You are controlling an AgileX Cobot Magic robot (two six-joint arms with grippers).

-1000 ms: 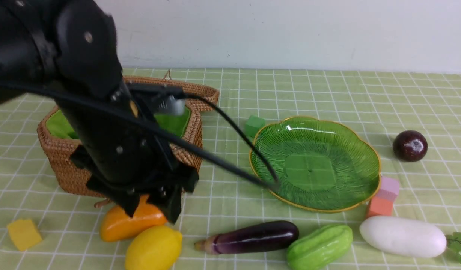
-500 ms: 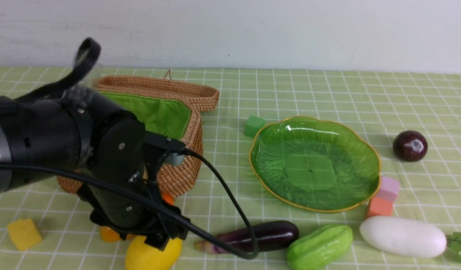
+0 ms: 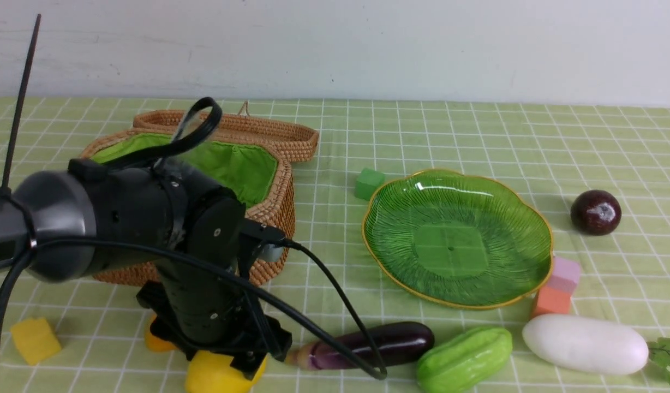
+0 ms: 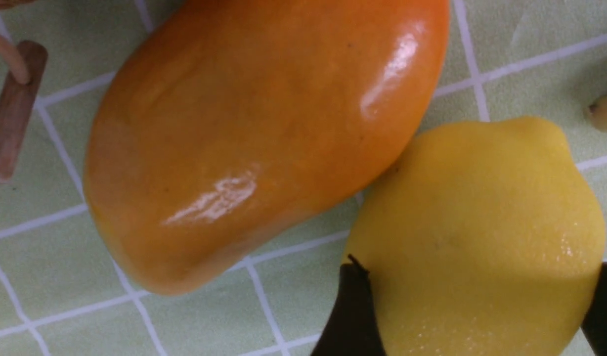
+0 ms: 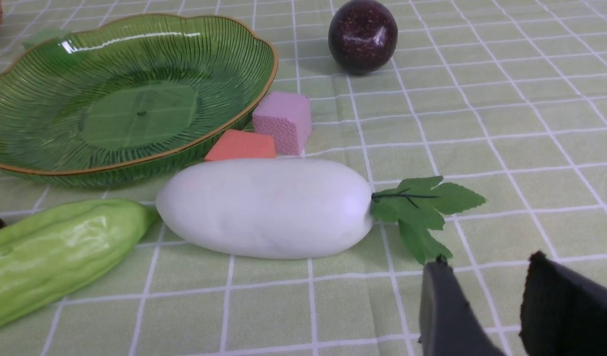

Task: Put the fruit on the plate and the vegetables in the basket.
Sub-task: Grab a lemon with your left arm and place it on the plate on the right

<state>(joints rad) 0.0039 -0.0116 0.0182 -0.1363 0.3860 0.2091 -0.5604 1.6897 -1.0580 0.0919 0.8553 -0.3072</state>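
My left gripper (image 4: 476, 316): jaws spread wide astride the lemon (image 4: 476, 222), at the bottom edge of the front frame, left of centre. Not closed yet. My right gripper (image 5: 491, 306): narrow gap, empty.

Risk: the lemon touches the mango (image 4: 254, 138), and one finger drops beside that seam and may shove either fruit. Glossy skin could squirt out on closing.

The plate (image 3: 458, 240) is empty, right of centre.

A second ago I hung over the mango; now I am lower, over the lemon.

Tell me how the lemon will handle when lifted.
The lemon looks glossy and rounded, so it may slip or roll. Its hard shine suggests a rigid shell. Touching the mango, it might nudge that when lifted.
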